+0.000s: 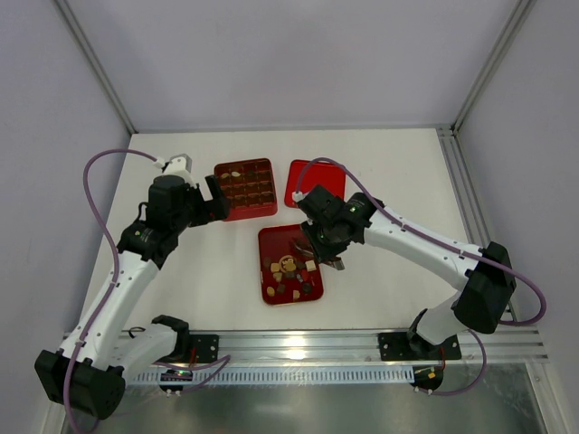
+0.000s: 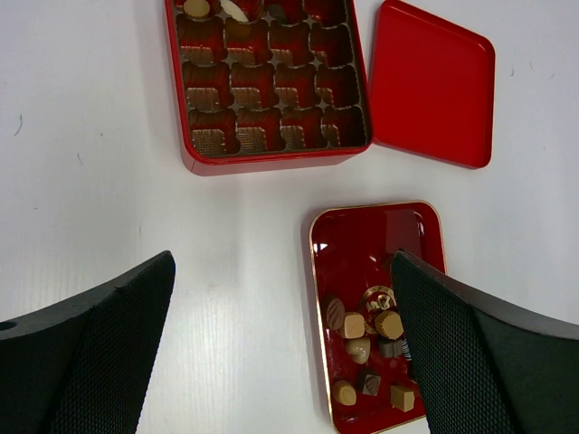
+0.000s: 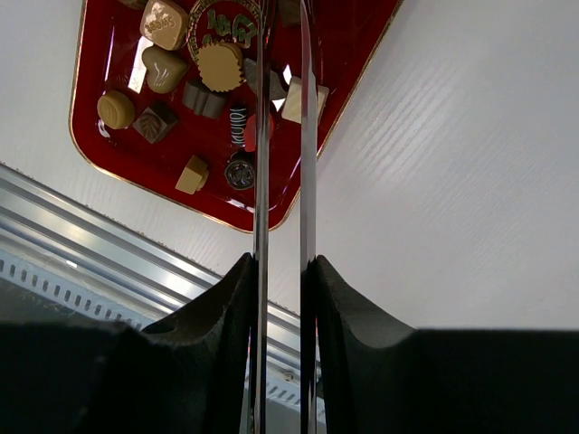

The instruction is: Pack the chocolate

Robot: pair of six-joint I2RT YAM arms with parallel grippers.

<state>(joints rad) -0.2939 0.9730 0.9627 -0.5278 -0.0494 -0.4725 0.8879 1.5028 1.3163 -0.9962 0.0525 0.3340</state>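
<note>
Left gripper (image 2: 280,262) wide, right gripper (image 3: 283,54) narrow.

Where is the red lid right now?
In the top view, the red lid lies flat just right of the compartmented box, behind the tray holding the chocolates.

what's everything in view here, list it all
chocolates: about a dozen, dark brown, tan and cream, loose in the tray
boxed chocolates: at least two, tan and cream, box's far row
box: one, red, compartmented, far left
lid: one, red, flat, right of box
tray: one, red with gold rim, nearer the arms
table: one, white
rail: one, silver, near edge
left gripper: one, black, open, beside box
right gripper: one, thin metal fingers close together, over tray
</note>
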